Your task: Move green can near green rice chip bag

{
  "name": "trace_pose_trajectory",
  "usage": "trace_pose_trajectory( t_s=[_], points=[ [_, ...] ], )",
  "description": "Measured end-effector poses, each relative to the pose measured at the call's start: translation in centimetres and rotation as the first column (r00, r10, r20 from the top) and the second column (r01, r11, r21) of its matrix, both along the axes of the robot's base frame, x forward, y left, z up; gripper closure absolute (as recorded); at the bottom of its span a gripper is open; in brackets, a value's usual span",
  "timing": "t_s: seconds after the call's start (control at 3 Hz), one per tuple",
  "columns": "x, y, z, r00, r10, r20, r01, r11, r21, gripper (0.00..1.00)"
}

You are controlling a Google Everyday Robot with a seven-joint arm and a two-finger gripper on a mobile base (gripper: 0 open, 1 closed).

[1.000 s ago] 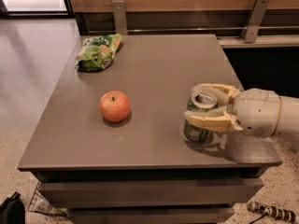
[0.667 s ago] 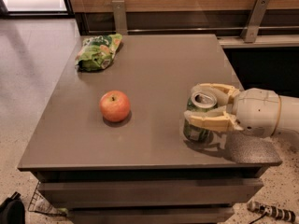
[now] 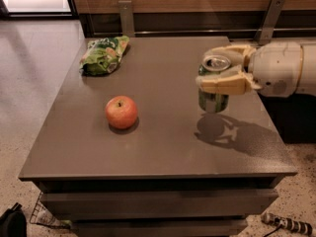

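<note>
The green can (image 3: 214,99) with a silver top hangs upright in my gripper (image 3: 216,70), lifted above the right side of the grey table (image 3: 163,152); its shadow falls on the tabletop below. The gripper's cream fingers (image 3: 224,84) are shut around the can's upper part, and the arm comes in from the right. The green rice chip bag (image 3: 103,55) lies at the table's far left corner, well to the left of the can.
A red apple (image 3: 121,112) sits on the left middle of the table, left of the can and nearer the camera than the bag. Two metal brackets (image 3: 126,17) stand against the wooden wall behind. A wire basket (image 3: 47,215) and a dark item lie on the floor.
The gripper has lifted the green can off the tabletop; before, the can stood on the table in the shut fingers. The apple and bag have not moved.
</note>
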State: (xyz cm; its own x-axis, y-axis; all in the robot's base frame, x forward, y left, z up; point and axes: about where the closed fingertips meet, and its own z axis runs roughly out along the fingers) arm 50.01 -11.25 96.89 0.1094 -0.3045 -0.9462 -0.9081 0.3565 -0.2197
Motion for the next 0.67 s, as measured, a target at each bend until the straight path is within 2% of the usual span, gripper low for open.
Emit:
trace_pose_trajectory(
  t_s=[0.33,0.67],
  points=[
    [7.9,1.6,4.8,0.9992,-0.030,-0.024,0.029,0.999,-0.031,1.00],
    [13.9,4.0,6.6,0.9968,-0.070,-0.038,0.072,0.997,0.030,1.00]
  ],
)
